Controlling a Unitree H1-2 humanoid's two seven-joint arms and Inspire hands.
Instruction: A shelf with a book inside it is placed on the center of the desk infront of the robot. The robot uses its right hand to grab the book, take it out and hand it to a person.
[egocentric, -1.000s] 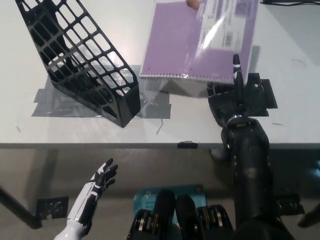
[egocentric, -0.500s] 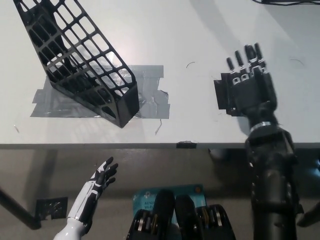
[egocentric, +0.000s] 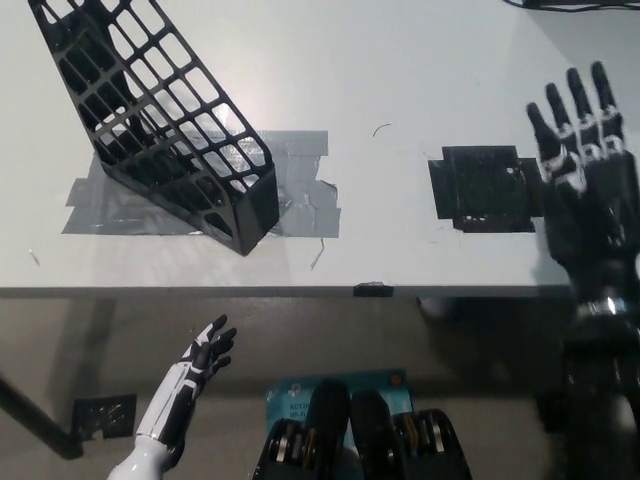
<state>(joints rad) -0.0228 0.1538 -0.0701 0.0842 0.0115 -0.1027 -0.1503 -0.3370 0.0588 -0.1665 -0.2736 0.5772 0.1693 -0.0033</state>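
Right hand (egocentric: 585, 175): empty, fingers spread, above desk (egocentric: 400, 90) edge by black patch (egocentric: 485, 188); left hand (egocentric: 200, 362) idle, fingers apart, below desk; shelf (egocentric: 160, 130) empty, book out of view; risk: careless retraction snagging desk edge.

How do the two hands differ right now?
The left hand is white and hangs below the desk edge at lower left; the right hand is black and lies over the desk top at the right edge, beside a black patch. The right hand shows larger in view. Both are open, fingers spread, holding nothing.
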